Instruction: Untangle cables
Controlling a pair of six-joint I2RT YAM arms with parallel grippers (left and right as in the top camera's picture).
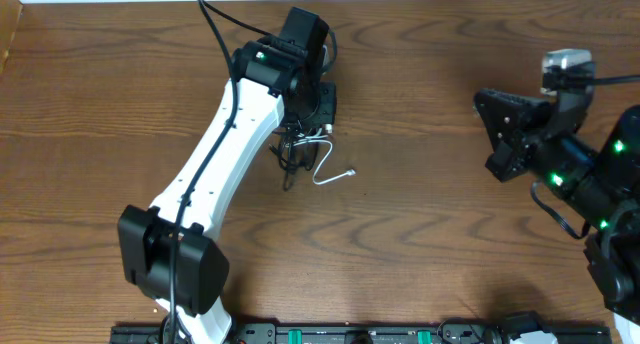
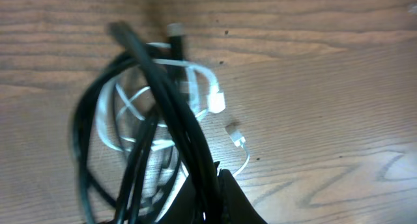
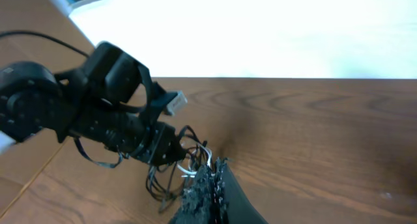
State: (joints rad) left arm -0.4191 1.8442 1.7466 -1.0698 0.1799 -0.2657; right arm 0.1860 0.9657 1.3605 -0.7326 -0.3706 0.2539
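Note:
The black cable (image 2: 163,100) and the white cable (image 2: 199,74) form one tangled bunch. My left gripper (image 2: 212,188) is shut on strands of the black cable, which run up between its fingers. The white cable's loops lie among the black ones, and its two small white connectors (image 2: 217,101) show to the right. In the overhead view the bunch (image 1: 292,156) hangs under my left gripper (image 1: 305,119), and the white tail (image 1: 335,174) hangs out to the right. My right gripper (image 3: 214,178) is shut and empty, well right of the bunch (image 3: 186,160); overhead it shows at the right (image 1: 482,106).
The wooden table (image 1: 420,234) has its far edge along the top of the overhead view. The left arm's white link (image 1: 215,169) crosses the table's left half. A black rail (image 1: 330,334) runs along the front edge.

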